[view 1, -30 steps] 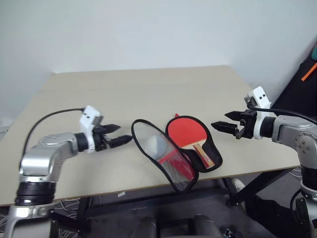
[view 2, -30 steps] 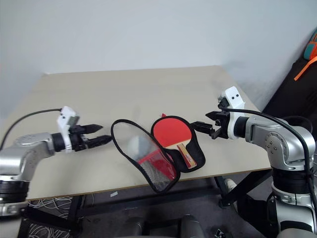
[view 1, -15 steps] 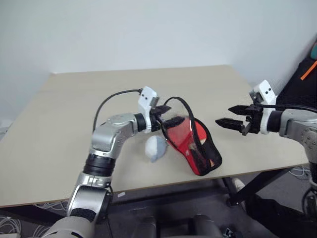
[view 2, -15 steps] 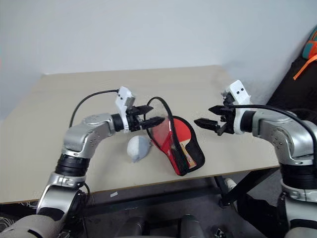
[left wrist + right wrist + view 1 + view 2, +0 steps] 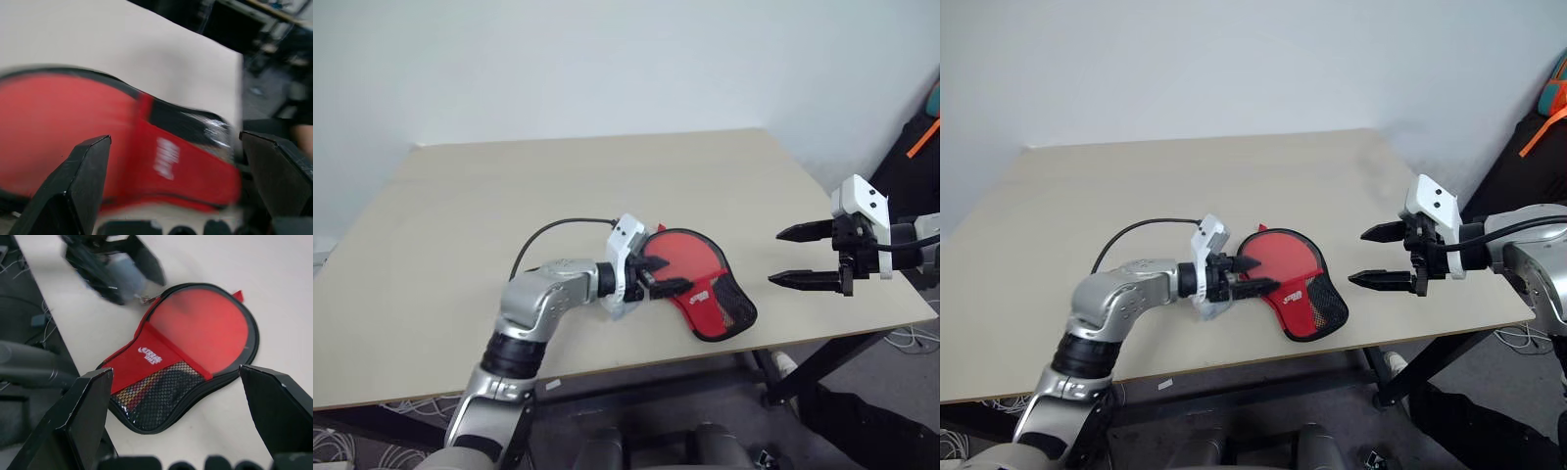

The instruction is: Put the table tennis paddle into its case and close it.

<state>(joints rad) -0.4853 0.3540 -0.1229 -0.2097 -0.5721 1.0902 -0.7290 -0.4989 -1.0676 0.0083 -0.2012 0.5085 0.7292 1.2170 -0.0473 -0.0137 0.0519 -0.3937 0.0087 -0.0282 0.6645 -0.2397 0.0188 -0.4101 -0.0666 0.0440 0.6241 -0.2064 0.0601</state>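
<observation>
A: Where is the case (image 5: pixel 700 290) lying?

B: Flat on the pale surface (image 5: pixel 509 206), near its front edge, folded over with its clear flap on top. Its round end is right at the tips of the left pincer (image 5: pixel 661 275); its narrow end, with the black mesh patch (image 5: pixel 164 401) and white print (image 5: pixel 150 354), points away from that pincer toward the surface's front edge.

A: Is the left pincer gripping it?

B: No. Its two black fingers are spread, released, with nothing between them. They reach in over the round end's rim. Whether the tips touch the fabric, I cannot tell.

A: And the right pincer (image 5: pixel 808 257)?

B: Also released, its fingers wide apart and empty. It hangs in the air well apart from the case, which lies off its fingertips, toward the left pincer.

A: Can you see the table tennis paddle (image 5: pixel 134 390)?

B: Yes. From the right wrist camera, pale and dark stripes of a handle show through the mesh at the case's narrow end. The red round part is the blade itself, seen through the case's clear flap.

A: Anything else close by?

B: A small pale lump (image 5: pixel 615 308) sits just under the left pincer's wrist, on the side away from the case.
</observation>
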